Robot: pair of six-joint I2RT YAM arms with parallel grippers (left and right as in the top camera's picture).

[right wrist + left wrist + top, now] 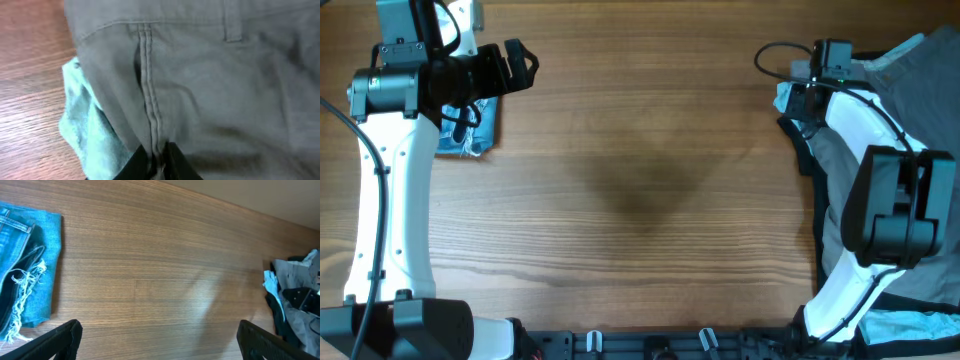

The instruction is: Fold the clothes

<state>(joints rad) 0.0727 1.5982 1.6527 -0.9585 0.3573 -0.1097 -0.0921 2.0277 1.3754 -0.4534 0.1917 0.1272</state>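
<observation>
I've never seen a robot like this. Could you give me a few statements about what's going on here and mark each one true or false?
1. The folded blue jeans lie at the left side of the table, beneath the left arm. True.
2. The left gripper is holding the jeans. False: its fingers are spread wide with nothing between them.
3. The right gripper pinches the grey trousers at a seam. True.
4. The pile of unfolded clothes sits in the middle of the table. False: it lies at the right edge.
5. A light blue-green cloth pokes out from under the grey trousers. True.
</observation>
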